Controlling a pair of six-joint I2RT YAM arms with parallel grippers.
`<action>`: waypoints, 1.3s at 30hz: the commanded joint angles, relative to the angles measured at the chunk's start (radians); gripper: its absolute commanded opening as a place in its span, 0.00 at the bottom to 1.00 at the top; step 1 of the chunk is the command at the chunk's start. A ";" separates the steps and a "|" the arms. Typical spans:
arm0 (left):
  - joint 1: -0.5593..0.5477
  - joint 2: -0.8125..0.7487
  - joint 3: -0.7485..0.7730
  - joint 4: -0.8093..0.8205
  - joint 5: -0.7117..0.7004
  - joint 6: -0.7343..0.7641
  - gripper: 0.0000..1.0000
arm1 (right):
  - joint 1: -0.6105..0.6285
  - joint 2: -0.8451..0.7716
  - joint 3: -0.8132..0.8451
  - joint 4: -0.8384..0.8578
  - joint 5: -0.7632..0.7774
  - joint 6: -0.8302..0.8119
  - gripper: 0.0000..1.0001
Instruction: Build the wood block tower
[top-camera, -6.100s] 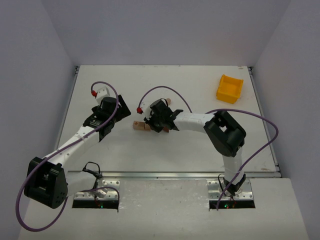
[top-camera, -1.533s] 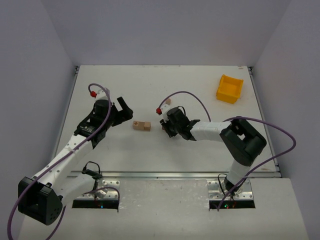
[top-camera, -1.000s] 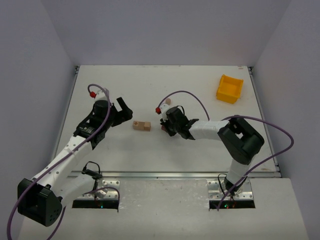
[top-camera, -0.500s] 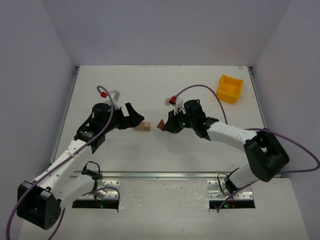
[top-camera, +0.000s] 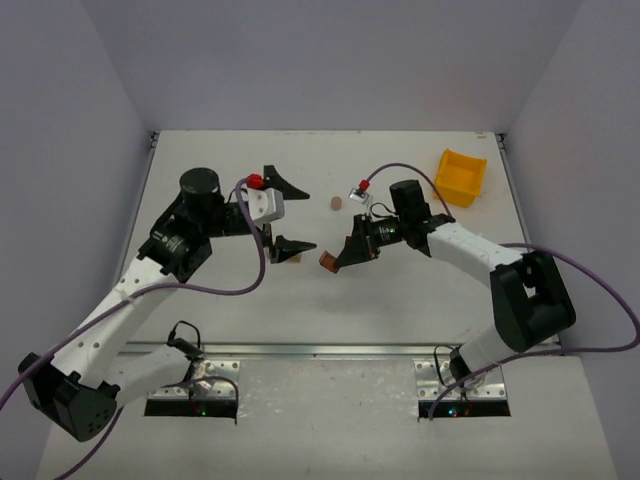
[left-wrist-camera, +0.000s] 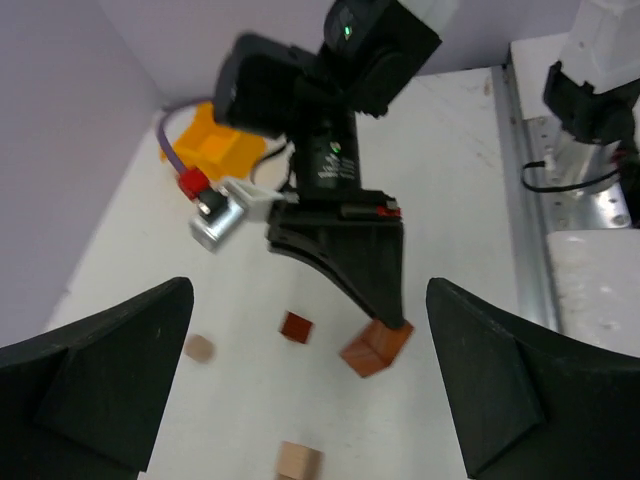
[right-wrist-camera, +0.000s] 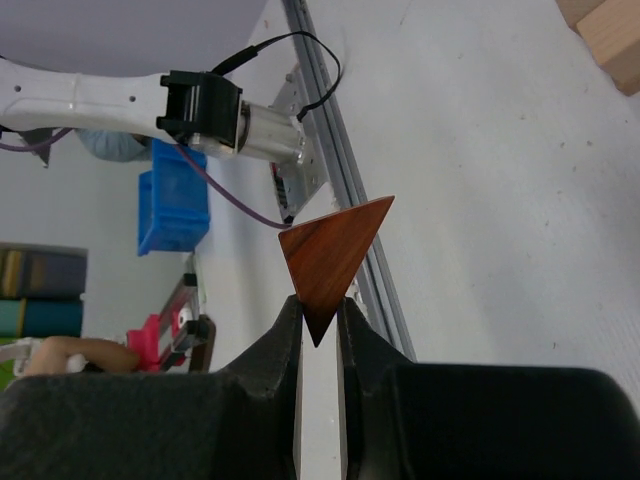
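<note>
My right gripper (top-camera: 340, 260) is shut on a reddish-brown wedge block (top-camera: 327, 263) and holds it above the table, just right of the block cluster. In the right wrist view the jaws (right-wrist-camera: 318, 310) pinch the triangular wedge (right-wrist-camera: 333, 250) by its lower corner. My left gripper (top-camera: 305, 215) is wide open and empty, raised over the pale blocks (top-camera: 286, 256), which it partly hides. The left wrist view shows its fingers (left-wrist-camera: 100, 370) far apart, the held wedge (left-wrist-camera: 377, 347), a dark red cube (left-wrist-camera: 296, 326) and a pale cube (left-wrist-camera: 299, 460) on the table.
A yellow bin (top-camera: 459, 177) stands at the back right and shows in the left wrist view (left-wrist-camera: 215, 145). A small pale round piece (top-camera: 336, 201) lies apart behind the grippers. Pale blocks (right-wrist-camera: 605, 25) show at the top right of the right wrist view.
My left arm has risen and swung its open gripper right, over the pale blocks. My right gripper, still holding the wedge, has shifted slightly nearer.
</note>
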 joint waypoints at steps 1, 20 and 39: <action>0.002 0.140 0.224 -0.243 0.116 0.478 1.00 | -0.037 0.069 0.041 0.000 -0.191 0.042 0.00; -0.007 0.391 0.324 -0.925 0.142 1.254 0.92 | -0.043 0.156 0.099 -0.048 -0.219 0.013 0.00; -0.080 0.504 0.341 -0.818 0.168 1.113 0.70 | 0.002 0.184 0.147 0.047 -0.224 0.078 0.00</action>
